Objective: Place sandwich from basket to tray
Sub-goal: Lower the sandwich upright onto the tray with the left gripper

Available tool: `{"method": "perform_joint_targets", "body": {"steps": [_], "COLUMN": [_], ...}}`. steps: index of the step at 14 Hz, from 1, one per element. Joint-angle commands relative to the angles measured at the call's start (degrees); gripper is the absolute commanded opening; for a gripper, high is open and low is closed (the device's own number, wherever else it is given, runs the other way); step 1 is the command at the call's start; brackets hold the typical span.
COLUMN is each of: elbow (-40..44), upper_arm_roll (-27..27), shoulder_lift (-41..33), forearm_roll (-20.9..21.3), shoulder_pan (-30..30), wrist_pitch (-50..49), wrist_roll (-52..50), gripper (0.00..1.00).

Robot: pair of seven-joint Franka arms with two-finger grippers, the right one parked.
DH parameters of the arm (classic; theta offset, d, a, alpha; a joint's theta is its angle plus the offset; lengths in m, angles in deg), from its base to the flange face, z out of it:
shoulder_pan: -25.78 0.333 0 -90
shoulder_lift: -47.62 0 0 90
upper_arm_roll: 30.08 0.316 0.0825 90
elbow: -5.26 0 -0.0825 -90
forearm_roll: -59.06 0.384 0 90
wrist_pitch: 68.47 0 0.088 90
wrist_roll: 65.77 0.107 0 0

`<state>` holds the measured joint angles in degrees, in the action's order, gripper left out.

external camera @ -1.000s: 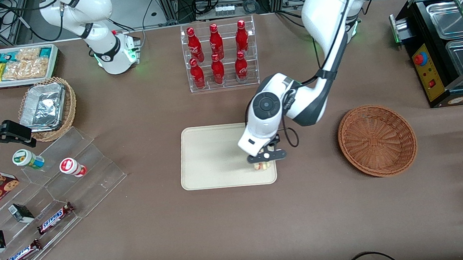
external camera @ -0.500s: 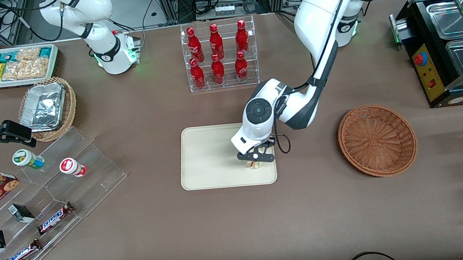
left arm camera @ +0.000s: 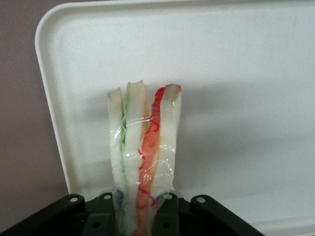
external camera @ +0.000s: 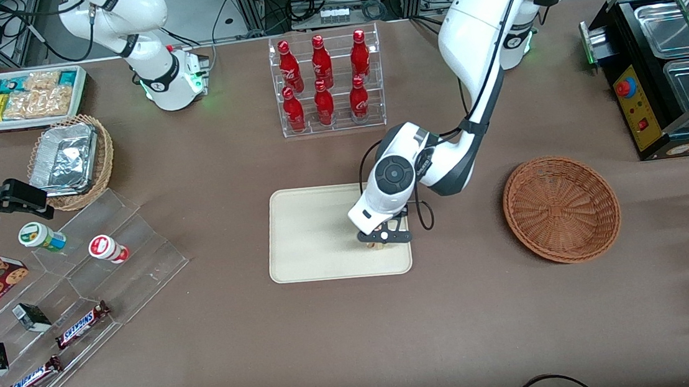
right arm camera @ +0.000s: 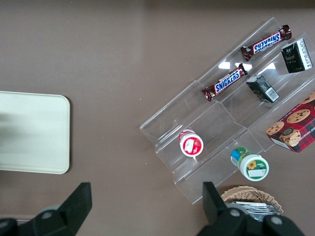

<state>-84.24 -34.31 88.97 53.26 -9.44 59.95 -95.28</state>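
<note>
Wrapped sandwich (left arm camera: 142, 152) stands on edge, long axis in line with the fingers, clamped between the narrow-set fingers of the left gripper (external camera: 378, 241), low over the cream tray (external camera: 310, 234) near its corner toward the empty wicker basket (external camera: 561, 209); release apparently pending.

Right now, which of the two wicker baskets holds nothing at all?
The reddish-brown basket beside the tray over which the end effector grips the sandwich; the tan basket holds a foil container.

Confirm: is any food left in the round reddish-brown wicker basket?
No, the basket is empty; the gripper holds the sandwich over the tray.
</note>
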Motion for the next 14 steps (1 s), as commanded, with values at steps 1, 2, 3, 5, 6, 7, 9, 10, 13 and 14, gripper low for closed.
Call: {"method": "perform_joint_targets", "body": {"steps": [1, 2, 3, 5, 6, 7, 9, 10, 13, 14], "elbow": [2.0, 2.0, 2.1, 2.0, 2.0, 2.1, 2.6, 2.6, 2.7, 2.8], "upper_arm_roll": [0.0, 0.0, 0.1, 0.1, 0.1, 0.1, 0.1, 0.1, 0.2, 0.2], "shoulder_lift": [1.3, 1.3, 1.4, 1.4, 1.4, 1.4, 1.4, 1.4, 1.0, 0.7], "forearm_roll": [-1.1, -1.0, -1.0, -1.0, -1.0, -1.1, -1.2, -1.3, -1.4, -1.4], "shoulder_pan": [0.1, 0.1, 0.1, 0.1, 0.1, 0.1, 0.1, 0.1, 0.2, 0.2], "wrist_pitch": [-0.1, -0.1, -0.1, -0.1, -0.1, -0.1, -0.1, -0.1, -0.1, -0.2], "wrist_roll": [0.9, 0.9, 0.9, 0.7, 0.4, 0.3, 0.0, -0.2, -0.5, -0.6], "gripper": [0.03, 0.06, 0.14, 0.34, 0.40, 0.50, 0.64, 0.67, 0.74, 0.80]}}
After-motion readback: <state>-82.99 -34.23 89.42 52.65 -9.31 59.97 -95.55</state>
